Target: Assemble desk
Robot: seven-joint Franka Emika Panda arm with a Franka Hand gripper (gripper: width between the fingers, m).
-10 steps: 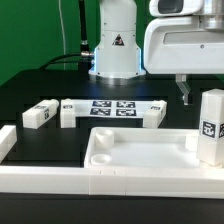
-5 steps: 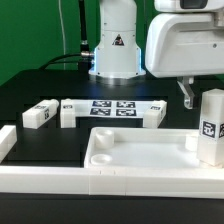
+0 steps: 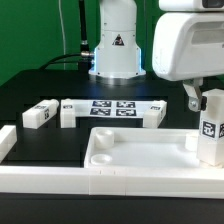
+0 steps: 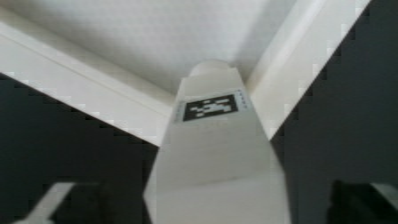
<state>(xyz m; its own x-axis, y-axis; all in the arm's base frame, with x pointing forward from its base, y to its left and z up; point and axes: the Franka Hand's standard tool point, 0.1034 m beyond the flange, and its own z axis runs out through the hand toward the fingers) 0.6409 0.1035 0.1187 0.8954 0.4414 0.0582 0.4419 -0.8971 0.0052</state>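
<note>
Claw (image 3: 208, 100) released: jaws straddle the top of the upright leg (image 3: 211, 130), a gap showing at each side. The leg stands at the tabletop (image 3: 145, 150) edge on the exterior view's right. A second leg (image 3: 38, 115) lies well apart

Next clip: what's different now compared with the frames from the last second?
The gripper turned in place at the top of the upright leg. The wrist view shows gaps beside the leg, so nothing is held yet. The leg, the tabletop, the other legs and the marker board stayed put.
</note>
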